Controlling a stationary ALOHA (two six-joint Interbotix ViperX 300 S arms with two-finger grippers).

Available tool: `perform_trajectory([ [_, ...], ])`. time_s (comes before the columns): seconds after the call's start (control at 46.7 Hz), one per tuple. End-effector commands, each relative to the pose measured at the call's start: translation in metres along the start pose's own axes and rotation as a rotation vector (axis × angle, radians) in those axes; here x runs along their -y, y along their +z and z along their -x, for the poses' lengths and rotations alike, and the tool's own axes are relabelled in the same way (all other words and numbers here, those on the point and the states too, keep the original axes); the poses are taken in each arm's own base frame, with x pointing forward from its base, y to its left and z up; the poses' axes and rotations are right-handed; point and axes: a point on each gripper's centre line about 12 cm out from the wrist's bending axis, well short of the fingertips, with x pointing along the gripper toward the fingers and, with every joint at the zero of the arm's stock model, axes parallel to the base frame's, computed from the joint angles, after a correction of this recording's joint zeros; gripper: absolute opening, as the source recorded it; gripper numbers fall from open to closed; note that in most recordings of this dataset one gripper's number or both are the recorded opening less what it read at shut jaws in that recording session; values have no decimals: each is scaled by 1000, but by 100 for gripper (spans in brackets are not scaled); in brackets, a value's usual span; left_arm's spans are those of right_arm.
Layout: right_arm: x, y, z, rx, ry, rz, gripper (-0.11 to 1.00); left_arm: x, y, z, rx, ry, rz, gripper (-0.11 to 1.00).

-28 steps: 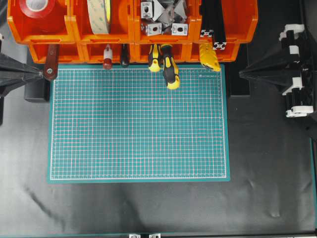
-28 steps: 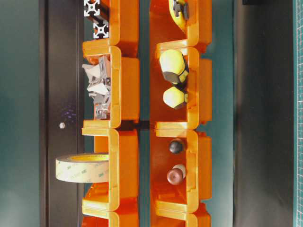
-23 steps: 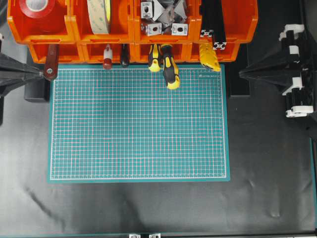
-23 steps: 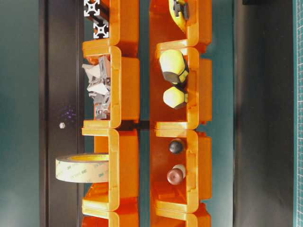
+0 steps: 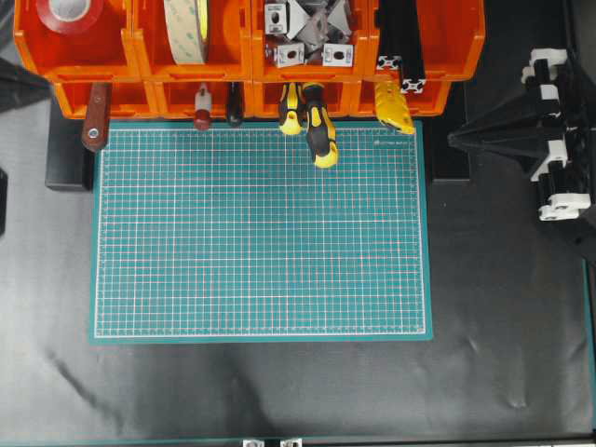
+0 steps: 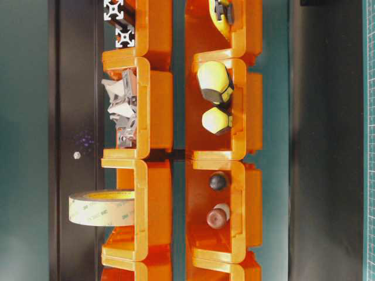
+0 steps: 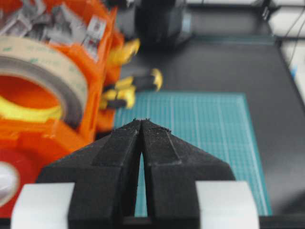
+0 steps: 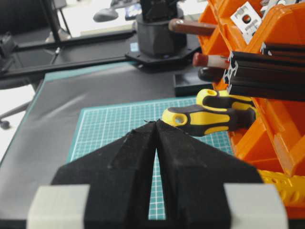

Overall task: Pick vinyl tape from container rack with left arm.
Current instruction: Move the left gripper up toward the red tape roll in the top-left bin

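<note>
Tape roll (image 7: 9, 179), red, lies beside closed left jaws.

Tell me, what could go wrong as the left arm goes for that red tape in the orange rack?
The left end effector is shut; unless it opens, it may only bump the vinyl tape. The bigger cream tape roll stands in the next bin of the container rack, so the arm could brush or grab that instead. The red roll lies flat inside its bin, so the bin's walls may get in the way of a grip.
</note>
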Motion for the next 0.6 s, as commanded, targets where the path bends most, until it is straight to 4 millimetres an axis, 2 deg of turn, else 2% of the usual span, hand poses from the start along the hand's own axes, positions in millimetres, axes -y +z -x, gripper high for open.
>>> perform_trajectory([
  [0.0, -1, 9, -2, 17, 2, -5, 0, -12, 25, 7, -123, 58, 8, 0],
  [0.129, -2, 12, -1, 49, 7, -4, 0, -26, 34, 4, -290, 113, 38, 0],
  [0.279, -1, 12, -1, 53, 6, -3, 0, -30, 38, -4, -448, 125, 36, 0],
  [0.579, 0, 10, -2, 49, 1, -3, 0, -34, 50, -25, -626, 91, -87, 1],
])
